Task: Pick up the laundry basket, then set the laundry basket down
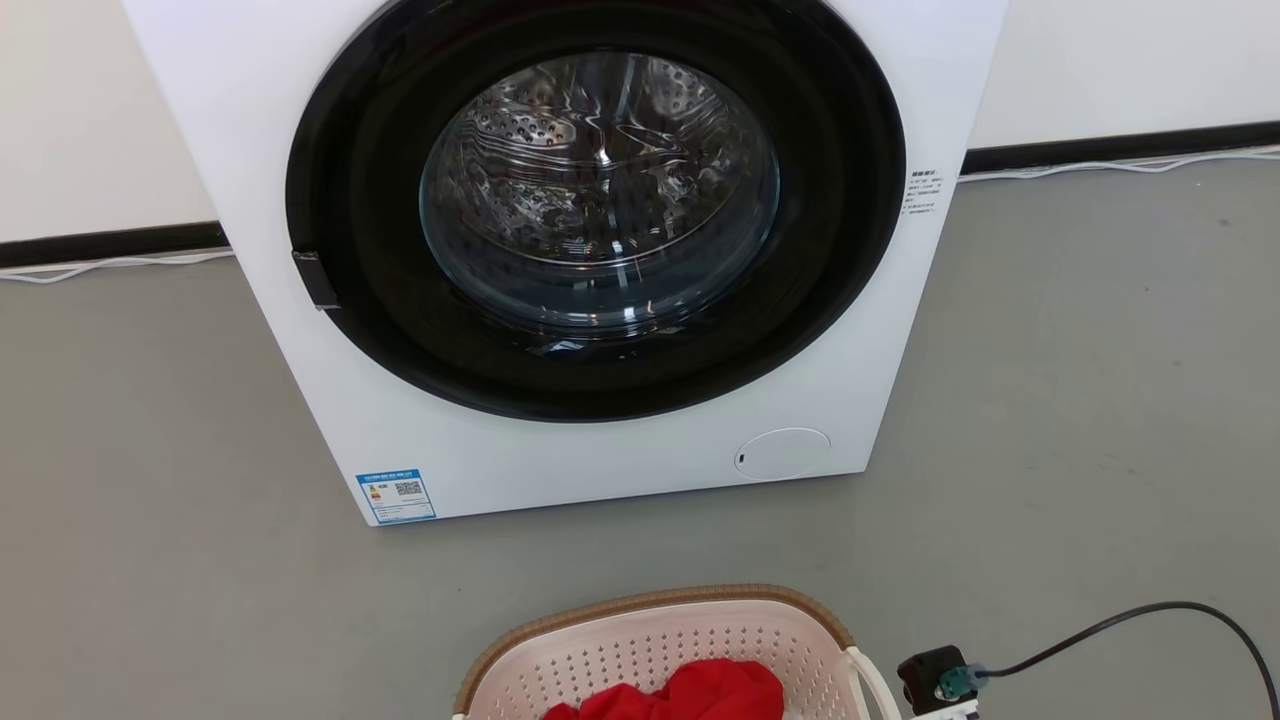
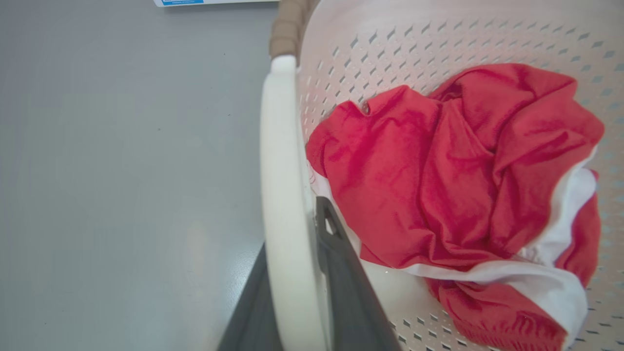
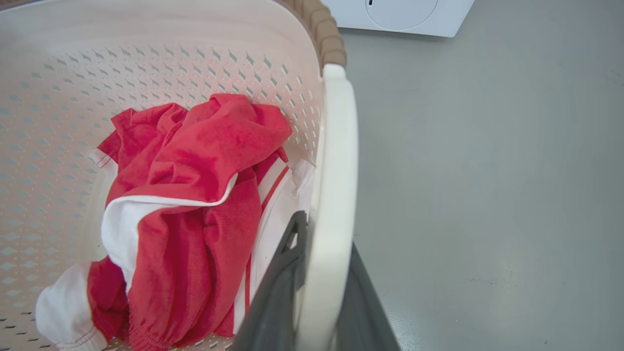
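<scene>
The laundry basket (image 1: pixel 660 635), cream-white and perforated with a brown woven-look rim, sits at the bottom middle of the head view, in front of the washing machine. It holds crumpled red and white clothing (image 2: pixel 438 170). In the left wrist view my left gripper (image 2: pixel 292 229) is shut on the basket's white loop handle (image 2: pixel 280 161), one dark finger inside the loop and one outside. My right gripper (image 3: pixel 325 236) is shut the same way on the other white handle (image 3: pixel 336 161). Whether the basket rests on the floor or hangs clear of it, I cannot tell.
A large white washing machine (image 1: pixel 420 440) with a round dark-rimmed glass door (image 1: pixel 600 190) stands close behind the basket on the grey floor (image 1: pixel 1080 400). A dark block on my right wrist (image 1: pixel 935 680) trails a black cable (image 1: pixel 1150 610). White wall and cables run along the back.
</scene>
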You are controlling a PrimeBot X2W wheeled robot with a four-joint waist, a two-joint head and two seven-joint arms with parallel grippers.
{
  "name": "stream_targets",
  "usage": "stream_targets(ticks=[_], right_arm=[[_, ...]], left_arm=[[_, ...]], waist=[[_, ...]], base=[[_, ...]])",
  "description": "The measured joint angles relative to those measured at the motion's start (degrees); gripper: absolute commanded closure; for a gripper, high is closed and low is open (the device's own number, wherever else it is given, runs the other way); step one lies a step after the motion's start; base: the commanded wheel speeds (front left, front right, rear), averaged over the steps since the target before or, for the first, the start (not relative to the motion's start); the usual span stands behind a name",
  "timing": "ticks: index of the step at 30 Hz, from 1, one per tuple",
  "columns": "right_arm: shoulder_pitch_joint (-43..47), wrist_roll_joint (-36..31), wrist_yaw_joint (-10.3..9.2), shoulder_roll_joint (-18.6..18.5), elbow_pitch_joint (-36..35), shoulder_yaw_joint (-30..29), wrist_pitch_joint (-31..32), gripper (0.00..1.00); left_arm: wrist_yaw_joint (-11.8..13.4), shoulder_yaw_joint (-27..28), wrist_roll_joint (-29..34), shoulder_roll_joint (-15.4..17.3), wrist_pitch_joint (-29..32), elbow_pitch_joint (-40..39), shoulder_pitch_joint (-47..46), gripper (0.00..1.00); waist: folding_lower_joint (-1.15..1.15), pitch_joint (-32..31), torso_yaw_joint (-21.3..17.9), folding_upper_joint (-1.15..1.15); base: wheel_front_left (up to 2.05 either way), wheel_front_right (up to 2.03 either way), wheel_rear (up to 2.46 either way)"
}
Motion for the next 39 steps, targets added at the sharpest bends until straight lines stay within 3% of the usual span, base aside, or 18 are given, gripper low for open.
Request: stream_targets(ticks=[39], right_arm=[[-0.27,2.11,0.00,-0.02,0.66,1.82,-0.48,1.00]], left_arm=[[0.51,-6.13,-5.87,0.04,-1.18,1.48,-1.13,1.00]], waist=[[0.00,0.45,-0.70,0.00]], base=[[0.00,0.00,0.00]])
